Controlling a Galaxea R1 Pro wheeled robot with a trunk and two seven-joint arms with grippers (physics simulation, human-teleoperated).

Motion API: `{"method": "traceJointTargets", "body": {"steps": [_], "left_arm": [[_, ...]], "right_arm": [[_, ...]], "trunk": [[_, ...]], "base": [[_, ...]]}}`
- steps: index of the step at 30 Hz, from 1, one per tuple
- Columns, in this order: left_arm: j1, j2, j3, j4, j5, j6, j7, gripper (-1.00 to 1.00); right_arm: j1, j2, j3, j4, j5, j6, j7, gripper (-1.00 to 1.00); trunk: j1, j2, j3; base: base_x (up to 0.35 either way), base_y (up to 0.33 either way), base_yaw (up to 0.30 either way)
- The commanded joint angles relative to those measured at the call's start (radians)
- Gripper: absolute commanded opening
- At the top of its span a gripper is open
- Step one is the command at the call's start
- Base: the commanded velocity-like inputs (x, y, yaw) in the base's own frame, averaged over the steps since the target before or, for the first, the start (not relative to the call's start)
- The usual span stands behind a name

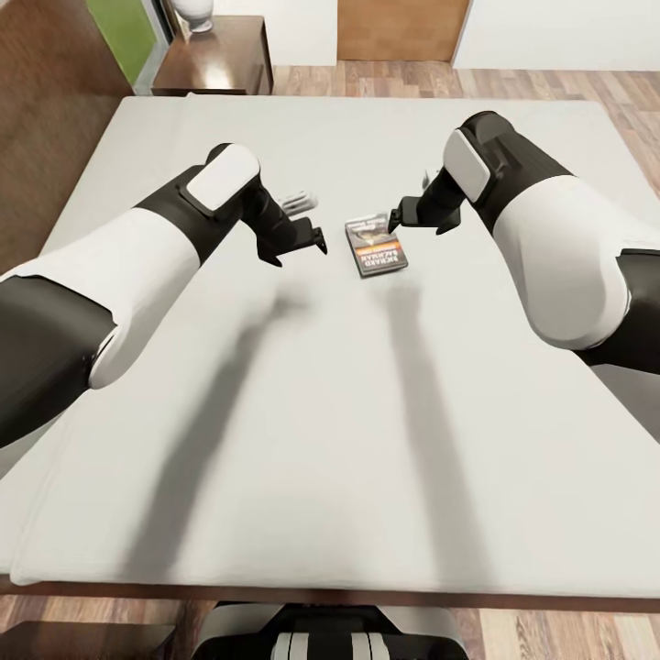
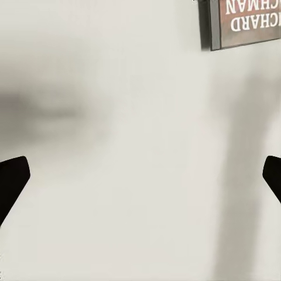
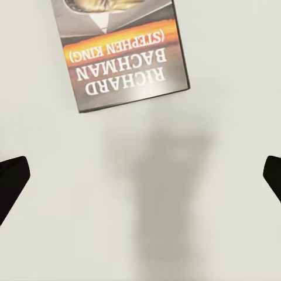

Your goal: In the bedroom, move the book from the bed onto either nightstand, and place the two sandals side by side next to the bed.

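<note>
Your left gripper [image 1: 314,240] hangs over the bed [image 1: 275,385] with its fingers spread wide. The book [image 1: 375,246] lies flat on the mattress between your two grippers. Your right gripper [image 1: 396,220], just beside the book, is spread wide too.

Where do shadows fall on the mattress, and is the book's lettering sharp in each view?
Head view: two long arm shadows cross the bed; the book lettering is small and soft. Left wrist view: blurry shadow patches, book cut off. Right wrist view: soft shadow under the book, lettering sharp.
</note>
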Motion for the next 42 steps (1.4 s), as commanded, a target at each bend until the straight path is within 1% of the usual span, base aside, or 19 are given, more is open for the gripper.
{"method": "traceJointTargets", "body": {"steps": [1,20,26,34,37,42], "left_arm": [[-0.004,0.000,-0.006,-0.001,0.010,0.002,0.007,1.00],[-0.034,0.000,-0.007,-0.002,0.010,0.006,0.009,1.00],[-0.071,-0.002,-0.006,0.002,0.013,0.005,0.009,1.00],[-0.101,-0.005,-0.006,0.000,0.012,0.005,0.011,1.00],[-0.116,-0.006,-0.005,-0.001,0.012,0.005,0.017,1.00],[-0.164,-0.007,-0.004,-0.003,0.011,0.006,0.047,1.00]], "right_arm": [[0.000,0.000,-0.008,-0.001,0.000,0.003,-0.008,1.00],[-0.002,-0.002,-0.008,-0.001,0.006,0.003,-0.008,1.00],[-0.009,-0.001,-0.008,-0.001,0.008,0.003,-0.008,1.00],[-0.028,-0.001,-0.008,-0.001,0.008,0.003,-0.008,1.00],[-0.039,-0.001,-0.008,-0.001,0.008,0.003,-0.008,1.00],[-0.069,-0.002,-0.008,0.000,0.008,0.003,-0.008,1.00]], "trunk": [[0.000,0.000,-0.002],[0.000,0.000,-0.033],[0.000,0.000,-0.043],[0.000,0.000,-0.056],[0.000,0.000,-0.060],[0.000,0.000,-0.069]], "base": [[0.000,0.000,0.000],[0.000,0.000,0.000],[0.000,0.000,0.000],[0.000,0.000,0.000],[0.000,0.000,0.000],[0.000,0.000,0.000]]}}
